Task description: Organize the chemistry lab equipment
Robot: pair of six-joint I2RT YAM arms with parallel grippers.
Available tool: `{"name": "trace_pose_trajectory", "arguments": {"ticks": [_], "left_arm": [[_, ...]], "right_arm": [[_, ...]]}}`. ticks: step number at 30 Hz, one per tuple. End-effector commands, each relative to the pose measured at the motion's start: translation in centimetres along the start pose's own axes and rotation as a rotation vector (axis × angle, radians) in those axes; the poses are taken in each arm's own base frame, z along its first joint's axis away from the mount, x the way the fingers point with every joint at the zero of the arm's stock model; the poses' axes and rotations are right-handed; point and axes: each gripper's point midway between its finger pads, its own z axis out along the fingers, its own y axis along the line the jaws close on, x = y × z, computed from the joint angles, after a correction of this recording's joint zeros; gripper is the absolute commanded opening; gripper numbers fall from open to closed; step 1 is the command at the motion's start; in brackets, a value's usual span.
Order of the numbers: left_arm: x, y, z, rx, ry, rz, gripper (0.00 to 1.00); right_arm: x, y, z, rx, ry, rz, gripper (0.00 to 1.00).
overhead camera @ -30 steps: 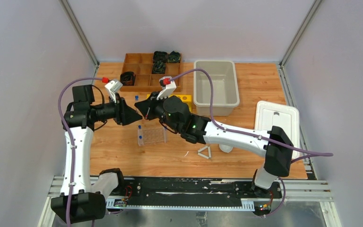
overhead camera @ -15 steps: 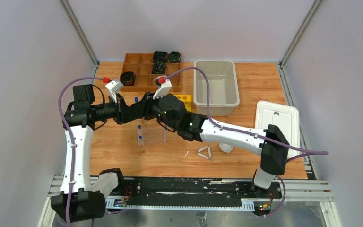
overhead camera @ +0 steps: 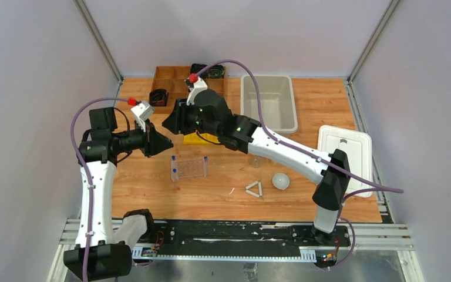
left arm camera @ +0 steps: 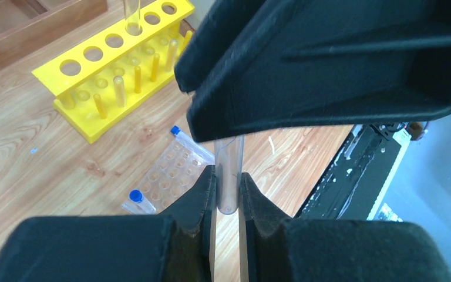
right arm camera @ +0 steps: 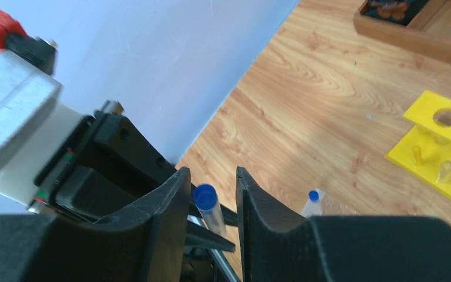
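My left gripper (overhead camera: 165, 145) is shut on a clear blue-capped tube (left arm camera: 229, 170) and holds it above the table; the left wrist view (left arm camera: 228, 179) shows it pinched near its rounded bottom. My right gripper (overhead camera: 168, 123) hangs just above, open, its jaws on either side of the tube's blue cap (right arm camera: 205, 194) with gaps on both sides. A clear tube tray (overhead camera: 189, 168) holds three more blue-capped tubes (left arm camera: 136, 198). A white triangle (overhead camera: 254, 188), a white round dish (overhead camera: 280, 181) and a small glass vessel (overhead camera: 256, 160) lie to the right.
A yellow tube rack (left arm camera: 117, 64) with one glass tube (left arm camera: 132, 12) stands under my right arm. A brown wooden divided tray (overhead camera: 173, 85) with black coils is at the back. A grey bin (overhead camera: 268, 108) and a white lid (overhead camera: 343, 153) are on the right.
My right gripper came up against the left gripper's tip, then rose and shifted back, and now stands over the held tube's cap. The left arm has hardly moved.
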Motion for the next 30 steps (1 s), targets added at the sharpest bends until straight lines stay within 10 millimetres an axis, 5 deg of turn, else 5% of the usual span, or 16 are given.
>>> {"name": "trace_pose_trajectory", "arguments": {"ticks": [1, 8, 13, 15, 18, 21, 24, 25, 30], "left_arm": [[0.0, 0.0, -0.1, -0.007, -0.005, 0.051, 0.0], [0.2, 0.1, -0.1, -0.014, 0.0, 0.054, 0.0], [0.4, 0.1, -0.1, -0.016, 0.0, 0.051, 0.03], [0.5, 0.1, -0.2, -0.023, 0.001, 0.054, 0.22], [0.5, 0.4, -0.2, -0.044, 0.008, 0.045, 0.72], [0.3, 0.7, -0.4, -0.075, 0.013, 0.036, 0.97], [-0.2, 1.0, -0.8, -0.113, 0.012, 0.028, 1.0], [-0.8, 1.6, -1.1, -0.157, 0.014, 0.012, 1.0], [-1.8, 3.7, -1.8, -0.288, 0.029, -0.077, 1.0]], "right_arm": [[1.6, -0.1, -0.2, -0.031, 0.109, -0.012, 0.37], [1.6, -0.2, -0.5, -0.048, 0.14, -0.011, 0.36], [1.3, -0.3, -0.6, -0.052, 0.138, -0.011, 0.13], [1.1, -0.5, -0.8, -0.05, 0.135, -0.017, 0.01], [0.5, -1.6, -1.3, -0.014, 0.114, -0.039, 0.0], [-0.4, -3.0, -2.2, 0.051, 0.069, -0.11, 0.0], [-1.1, -5.1, -3.1, 0.141, 0.02, -0.197, 0.0], [-0.7, -7.0, -3.5, 0.195, 0.002, -0.27, 0.0], [2.0, -9.6, -3.0, 0.207, 0.0, -0.368, 0.0]]}}
